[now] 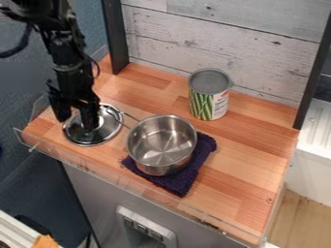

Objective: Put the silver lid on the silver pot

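Observation:
At the left end of the wooden counter, the black gripper [77,119] hangs down over the silver lid [109,131]. Its fingers stand apart, one above the lid's left edge and the other near the middle, where the knob is largely hidden. The lid lies flat on the wood, top side up. To its right stands the silver pot [161,146], upright and uncovered, with its inside showing and its handle extending up-left toward the lid.
A dark purple cloth [181,183] lies under the pot. Behind the pot, toward the back wall, stands a can [210,97]. Dark posts rise at the counter's rear, and a clear rail [136,184] runs along its front edge.

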